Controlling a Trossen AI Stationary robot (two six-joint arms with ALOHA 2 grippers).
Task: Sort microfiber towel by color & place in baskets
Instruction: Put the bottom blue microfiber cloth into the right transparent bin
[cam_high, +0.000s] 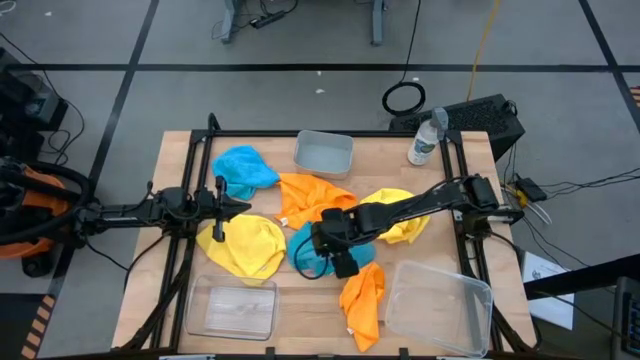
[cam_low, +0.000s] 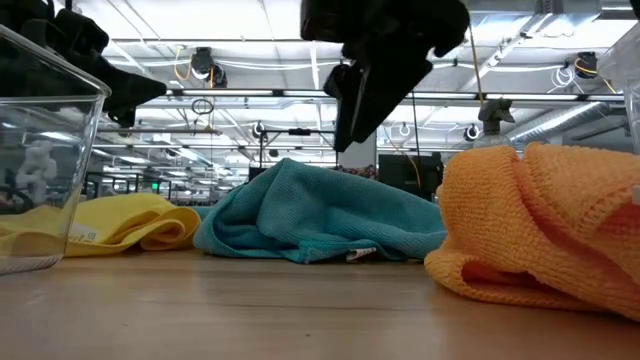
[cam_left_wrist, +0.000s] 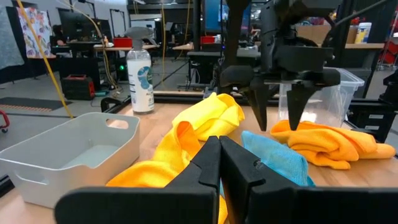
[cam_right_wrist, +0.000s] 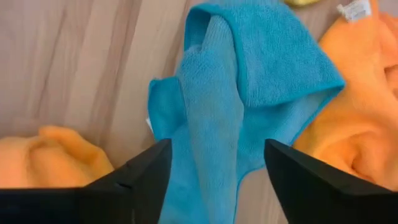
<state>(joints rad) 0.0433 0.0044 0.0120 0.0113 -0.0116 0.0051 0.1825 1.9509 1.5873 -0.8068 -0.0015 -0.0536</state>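
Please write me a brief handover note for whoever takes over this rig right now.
Right pincer: open, empty, above the middle blue towel, pointing down at it.
Left pincer: shut, empty, waiting at the table's left.
Towels: all six on the table; second blue at back left, oranges at centre and front, yellows at left and right.
Baskets: grey at back, clear ones at front left and front right, none holding a towel.
Done: nothing sorted.
Left: all six towels.

Two dark, seemingly matte arms (cam_high: 420, 205)
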